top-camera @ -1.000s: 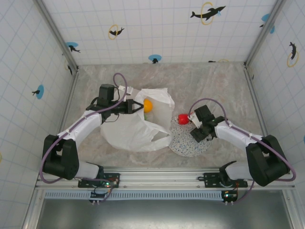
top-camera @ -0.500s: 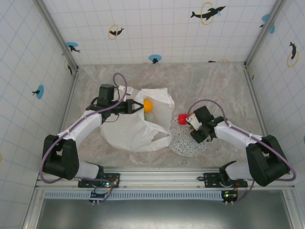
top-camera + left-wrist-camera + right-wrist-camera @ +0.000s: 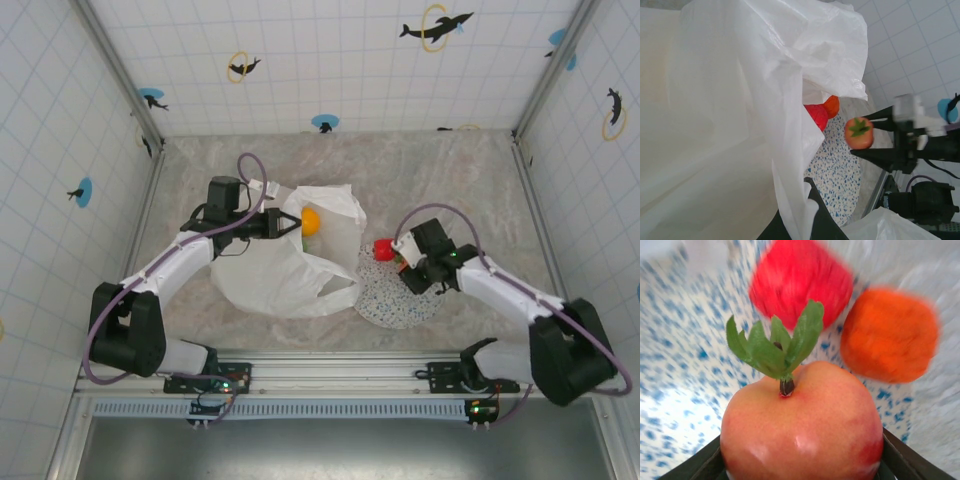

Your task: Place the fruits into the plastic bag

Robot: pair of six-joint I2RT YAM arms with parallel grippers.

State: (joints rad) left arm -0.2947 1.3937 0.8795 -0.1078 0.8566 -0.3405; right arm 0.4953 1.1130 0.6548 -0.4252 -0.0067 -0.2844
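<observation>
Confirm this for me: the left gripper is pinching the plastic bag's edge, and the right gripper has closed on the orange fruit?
Not quite. The left gripper does pinch the plastic bag, but the right gripper is closed on the reddish apple with green leaves. The right wrist view shows the orange fruit lying free on the plate beside a red fruit.

Top cam looks down on the whole desk (image 3: pixel 450 170); both wrist cams sit close, sharing the speckled plate (image 3: pixel 835 170).

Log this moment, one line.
left gripper: shut on translucent white plastic bag | right gripper: shut on pinkish-red toy apple, over speckled white plate
</observation>
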